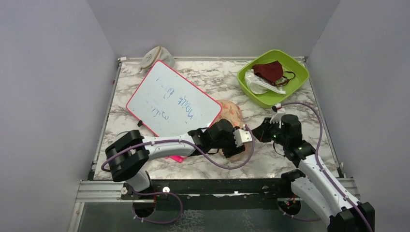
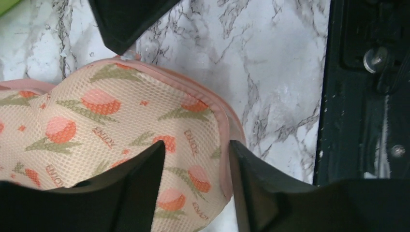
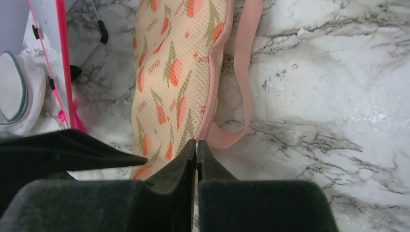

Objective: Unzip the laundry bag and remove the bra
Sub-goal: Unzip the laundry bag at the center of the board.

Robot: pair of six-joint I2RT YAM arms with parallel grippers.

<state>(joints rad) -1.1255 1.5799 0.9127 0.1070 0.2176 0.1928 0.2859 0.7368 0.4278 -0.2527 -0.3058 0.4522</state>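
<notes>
The peach laundry bag (image 1: 231, 113) with orange-red and green prints lies on the marble table, partly under my left arm. In the left wrist view, the rounded end of the bag (image 2: 96, 125) sits between the jaws of my left gripper (image 2: 196, 145), which are opening. My right gripper (image 3: 196, 142) is shut at the bag's pink zip edging (image 3: 212, 96), with a small metal zip pull pinched at its tips. In the top view, the two grippers (image 1: 246, 137) (image 1: 256, 131) meet at the bag's near end. The bra is not in view.
A pink-framed whiteboard (image 1: 174, 99) lies left of the bag, overlapping it. A green bin (image 1: 300, 72) at the back right holds a maroon mask (image 1: 270, 71) and a clear wrapper (image 1: 258, 84). A beige rounded fabric thing (image 1: 154, 58) sits at the back left. A pink strap loop (image 3: 241, 72) lies beside the bag.
</notes>
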